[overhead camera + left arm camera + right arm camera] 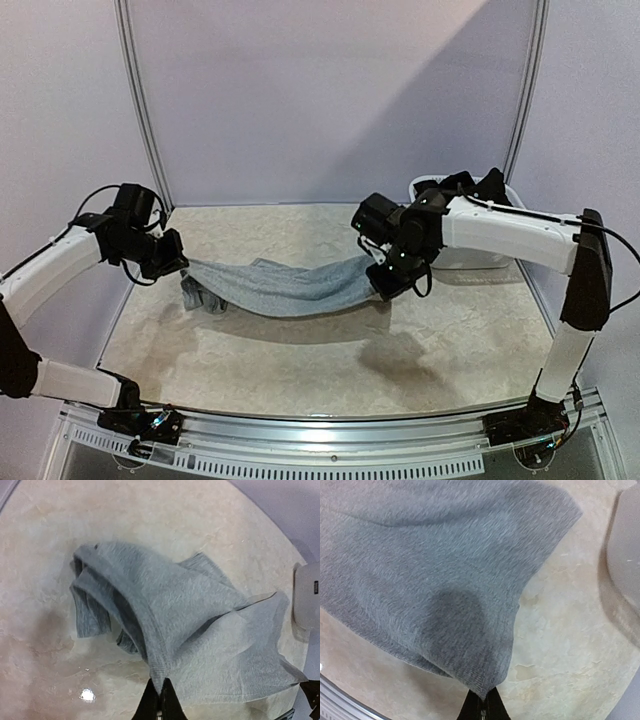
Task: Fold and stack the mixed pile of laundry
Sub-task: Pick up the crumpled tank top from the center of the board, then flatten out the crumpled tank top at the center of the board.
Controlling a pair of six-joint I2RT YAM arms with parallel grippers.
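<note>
The light grey sleeveless top (280, 287) hangs stretched between my two grippers above the table, sagging in the middle. My left gripper (178, 268) is shut on its left end; in the left wrist view the fingertips (160, 696) pinch a ribbed edge of the top (165, 610). My right gripper (385, 282) is shut on its right end; in the right wrist view the closed gripper (482, 700) holds a corner of the top (435, 565). A black garment (470, 185) lies in the basket. The printed piece is not in view.
A white plastic laundry basket (462, 255) stands at the back right, behind my right arm; its wall shows in the left wrist view (306, 600) and the right wrist view (625, 560). The beige marbled table (330, 360) has a metal rail along its near edge.
</note>
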